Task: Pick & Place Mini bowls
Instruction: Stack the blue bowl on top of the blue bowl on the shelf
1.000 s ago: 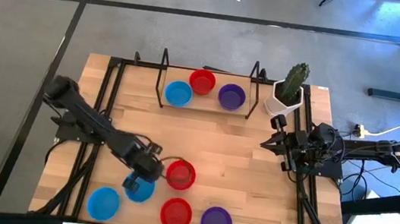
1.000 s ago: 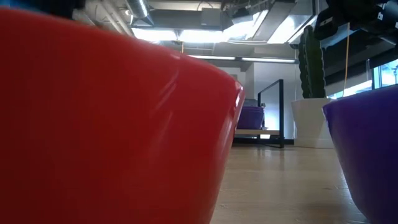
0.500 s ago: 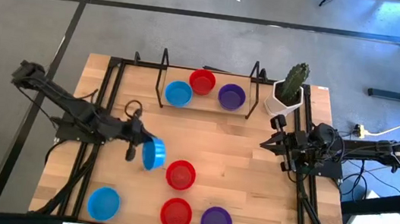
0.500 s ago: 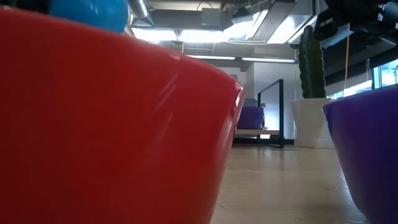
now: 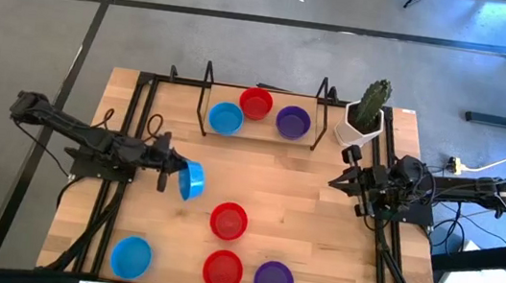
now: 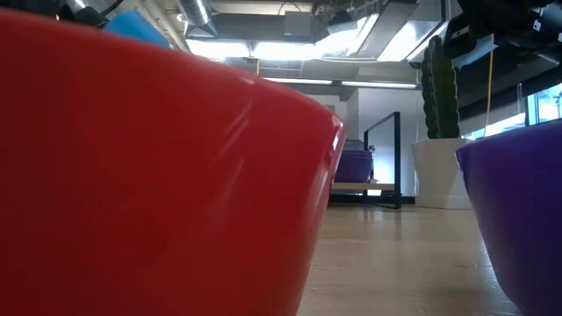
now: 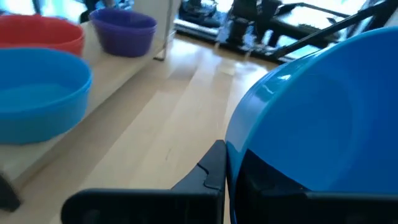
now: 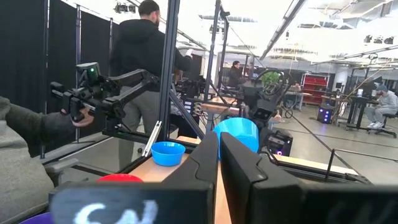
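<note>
My left gripper [image 5: 175, 173] is clamped on a blue mini bowl [image 5: 192, 180], held tipped on edge above the table [image 5: 321, 218], left of centre; in the left wrist view the fingers [image 7: 211, 171] pinch the rim of that bowl [image 7: 311, 118]. My right gripper [image 5: 337, 181] is parked at the right edge of the table, fingers together, holding nothing. On the raised shelf [image 5: 259, 131] at the far edge sit a blue bowl [image 5: 225, 118], a red bowl [image 5: 256, 103] and a purple bowl [image 5: 293, 121]. Near the front edge: another blue bowl [image 5: 131, 256] toward the left corner, a red one [image 5: 222, 271] at the middle, a purple one [image 5: 273, 282] just beside it, and a second red one [image 5: 228, 221] a little farther in. White pot with a cactus [image 5: 364, 117] is at the far right corner. The low view is mostly blocked by the front red bowl [image 6: 158, 175] and the purple one [image 6: 518, 211]. A person [image 8: 146, 56] stands beyond the table in the right wrist view.
</note>
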